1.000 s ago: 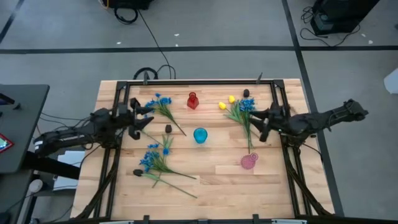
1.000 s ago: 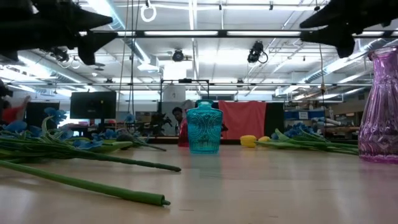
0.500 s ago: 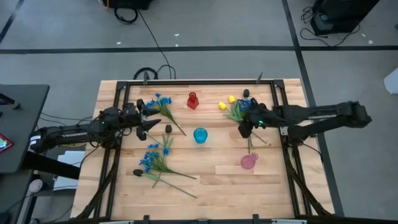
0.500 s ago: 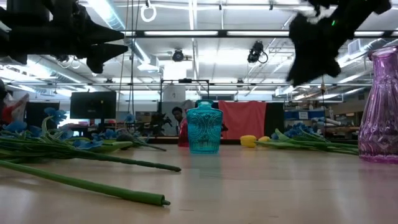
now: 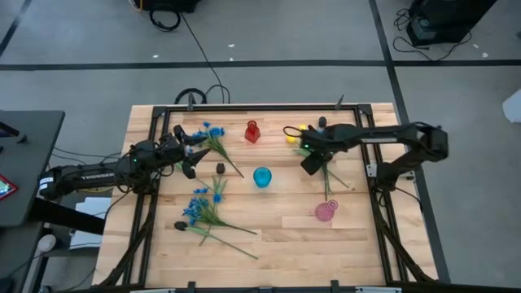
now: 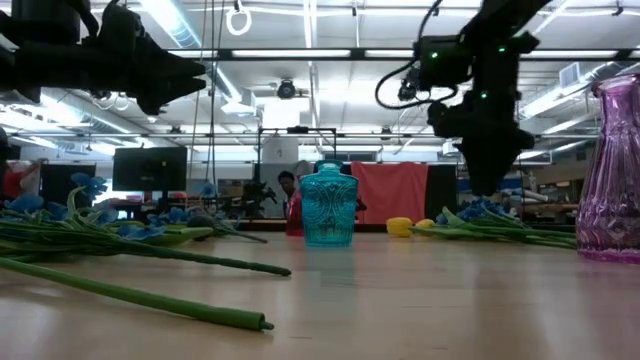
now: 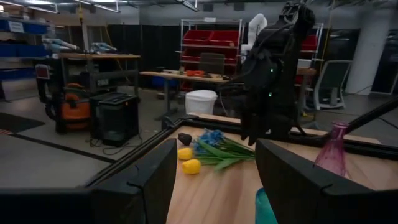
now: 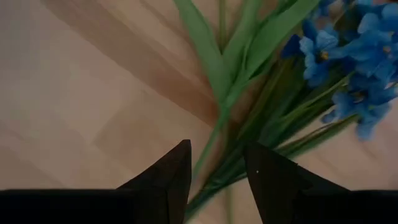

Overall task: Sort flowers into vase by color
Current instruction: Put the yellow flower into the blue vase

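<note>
Your right gripper (image 8: 214, 171) above blue flowers (image 8: 348, 74) on tabletop (image 5: 285, 224), fingers apart, empty. Your left gripper (image 5: 189, 155) hovers, fingers apart, empty.

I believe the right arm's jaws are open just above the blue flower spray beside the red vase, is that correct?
Not quite. The right gripper hangs with jaws open above the blue flower spray lying by the yellow buds, on the table's right side. The red vase stands apart, nearer the middle. The high view shows this.
</note>
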Tool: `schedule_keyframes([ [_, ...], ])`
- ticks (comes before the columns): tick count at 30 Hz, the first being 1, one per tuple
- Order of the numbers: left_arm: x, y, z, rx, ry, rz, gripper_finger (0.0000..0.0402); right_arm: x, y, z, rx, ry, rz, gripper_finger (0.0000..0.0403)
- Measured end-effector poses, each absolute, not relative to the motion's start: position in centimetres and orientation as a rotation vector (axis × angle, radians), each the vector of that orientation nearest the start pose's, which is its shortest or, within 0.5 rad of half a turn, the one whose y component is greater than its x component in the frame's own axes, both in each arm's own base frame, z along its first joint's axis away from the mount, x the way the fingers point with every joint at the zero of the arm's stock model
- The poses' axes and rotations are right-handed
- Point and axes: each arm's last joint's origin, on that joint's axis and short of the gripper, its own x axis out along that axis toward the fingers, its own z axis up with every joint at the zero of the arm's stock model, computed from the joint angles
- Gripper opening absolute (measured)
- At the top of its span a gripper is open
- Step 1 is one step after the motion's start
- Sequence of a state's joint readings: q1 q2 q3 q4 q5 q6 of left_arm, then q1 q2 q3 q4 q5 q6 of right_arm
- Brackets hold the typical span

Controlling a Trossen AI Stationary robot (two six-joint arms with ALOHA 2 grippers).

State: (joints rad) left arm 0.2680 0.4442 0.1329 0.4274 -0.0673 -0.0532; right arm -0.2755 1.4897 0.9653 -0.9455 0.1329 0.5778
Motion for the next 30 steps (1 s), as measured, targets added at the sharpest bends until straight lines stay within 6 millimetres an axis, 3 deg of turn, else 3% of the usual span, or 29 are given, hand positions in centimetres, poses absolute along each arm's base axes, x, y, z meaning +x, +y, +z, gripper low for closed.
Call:
schedule_keyframes([
  [8,12.4,3.6,21.0,-0.043,-0.123,0.331,0.0223,26.9,-8.2,18.1,0.499,1.514,-0.779,0.0159],
  [19,12.4,3.6,21.0,-0.044,-0.122,0.331,0.0223,27.1,-9.3,15.1,0.453,1.655,-0.833,0.0155],
  [24,12.4,3.6,21.0,-0.043,-0.124,0.331,0.0223,27.0,-9.2,15.3,0.447,1.661,-0.821,0.0127],
  [30,12.4,3.6,21.0,-0.042,-0.126,0.331,0.0223,26.5,-9.1,17.9,0.491,1.540,-0.831,0.0110],
])
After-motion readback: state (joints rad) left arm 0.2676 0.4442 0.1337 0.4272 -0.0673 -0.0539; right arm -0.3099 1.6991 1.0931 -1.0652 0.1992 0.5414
